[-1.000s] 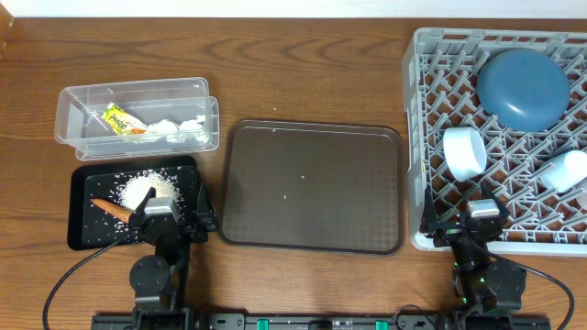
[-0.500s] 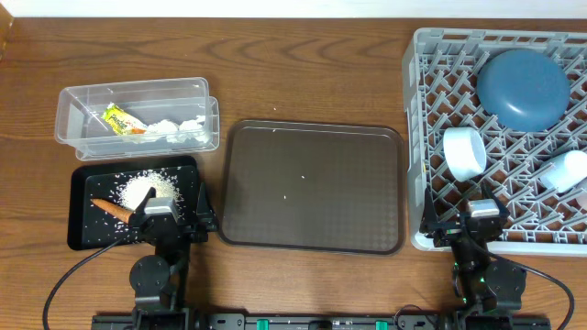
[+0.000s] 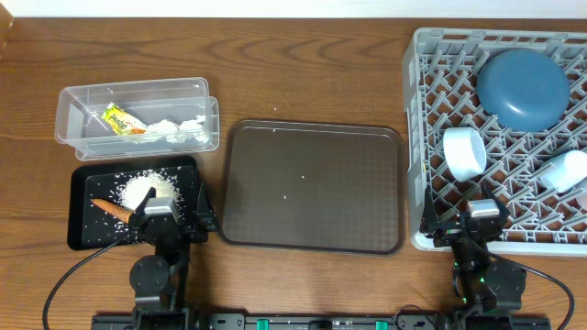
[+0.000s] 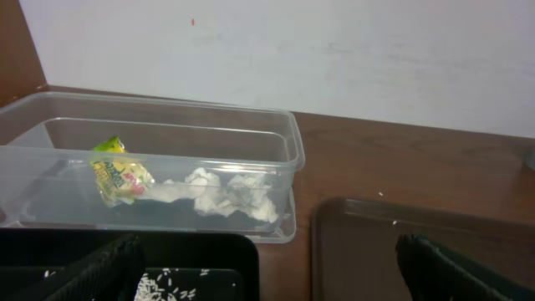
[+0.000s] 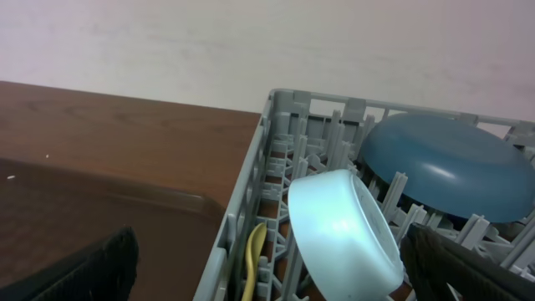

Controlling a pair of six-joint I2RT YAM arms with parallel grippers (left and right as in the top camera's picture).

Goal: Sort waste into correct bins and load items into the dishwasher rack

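1. The dishwasher rack (image 3: 417, 137) is sitting at the far right of the table. Its lattice floor and pegs are letting dishes stand tipped rather than flat.
2. The brown serving tray (image 3: 312, 183) is lying in the middle, carrying only a few white specks. We are judging it cleared.
3. The dark-blue plate (image 3: 523, 89) is leaning face down in the rack's far part, probably so that water runs off it.
4. The clear tub (image 3: 66, 115) is standing at the far left, taking the dry rubbish. The black tray (image 3: 84, 234) is lying just near of it, taking the food scraps.
5. The left gripper (image 3: 172, 220) is hanging over the black tray's near right part, jaws spread fully wide and gripping nothing. The right gripper (image 3: 475, 225) is hanging over the rack's near wall, equally wide and empty. With both parked like this, we are guessing the sorting is nearly finished.
6. The pale-blue bowl (image 3: 465, 152) is resting on its side between pegs, near and left of the plate. One white cup (image 3: 564, 170) is lying towards the rack's right edge; we cannot make out a second.
7. The cream spoon (image 5: 253, 259) is standing slotted against the rack's left wall.
8. The snack wrapper (image 3: 119, 119) and paper wads (image 3: 179, 128) are lying inside the tub. The carrot piece (image 3: 110, 209) and rice bits (image 3: 147, 188) are lying in the black tray.
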